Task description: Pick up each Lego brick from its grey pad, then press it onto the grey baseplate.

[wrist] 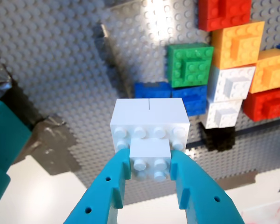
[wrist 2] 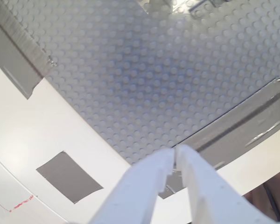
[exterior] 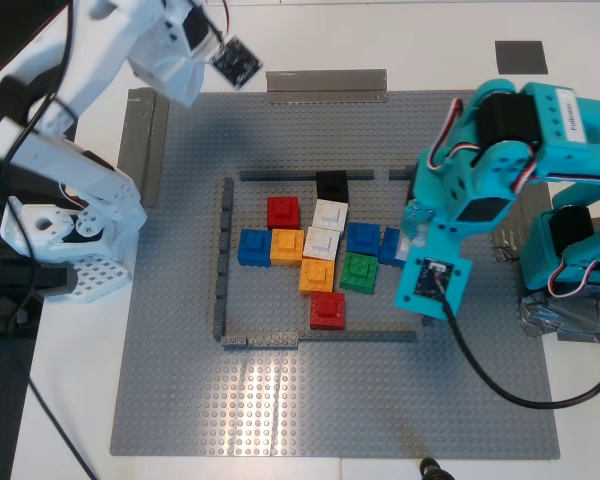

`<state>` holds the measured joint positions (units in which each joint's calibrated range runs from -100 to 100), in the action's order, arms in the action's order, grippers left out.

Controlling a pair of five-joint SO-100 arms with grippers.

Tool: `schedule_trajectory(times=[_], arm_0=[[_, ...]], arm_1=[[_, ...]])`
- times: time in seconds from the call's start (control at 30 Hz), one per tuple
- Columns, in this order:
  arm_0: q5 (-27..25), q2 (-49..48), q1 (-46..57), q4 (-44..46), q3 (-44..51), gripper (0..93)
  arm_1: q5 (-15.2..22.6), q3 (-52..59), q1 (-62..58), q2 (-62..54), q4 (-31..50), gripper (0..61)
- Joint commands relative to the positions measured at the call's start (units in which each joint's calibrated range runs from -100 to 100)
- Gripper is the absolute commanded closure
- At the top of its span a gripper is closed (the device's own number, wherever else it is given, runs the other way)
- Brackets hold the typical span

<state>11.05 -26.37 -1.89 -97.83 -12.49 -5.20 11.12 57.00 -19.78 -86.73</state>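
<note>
Between teal fingers (wrist: 113, 189); studded white brick (wrist: 150, 122).

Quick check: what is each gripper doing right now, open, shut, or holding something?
My first gripper: shut on a white Lego brick.
My second gripper: shut, holding nothing, above the grey baseplate.

You've got the grey baseplate (exterior: 180, 380) filling most of the white desk (exterior: 70, 400), with a cluster of coloured bricks inside the thin dark outline (exterior: 222, 260): two red, two white, two orange, a green one and some blue. The teal arm (exterior: 480, 190) hangs over the cluster's edge on the exterior view's right (its fingers are hidden). One grey pad (exterior: 520, 56) sits bare at the top right.
</note>
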Motion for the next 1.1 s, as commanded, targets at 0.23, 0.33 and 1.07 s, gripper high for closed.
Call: schedule_trajectory(times=[0.23,0.33,1.07], arm_0=[[0.69,6.8,-4.1,0.43,7.12,92.7],[0.74,7.06,-4.97,0.27,7.12,92.7],[0.4,18.05,-2.72,4.5,6.12,92.7]], arm_1=[[1.37,-9.36,3.39,5.44,11.87,61.2],[2.69,-6.47,4.84,2.87,15.94,61.2],[2.05,-5.03,5.5,2.26,13.82,61.2]])
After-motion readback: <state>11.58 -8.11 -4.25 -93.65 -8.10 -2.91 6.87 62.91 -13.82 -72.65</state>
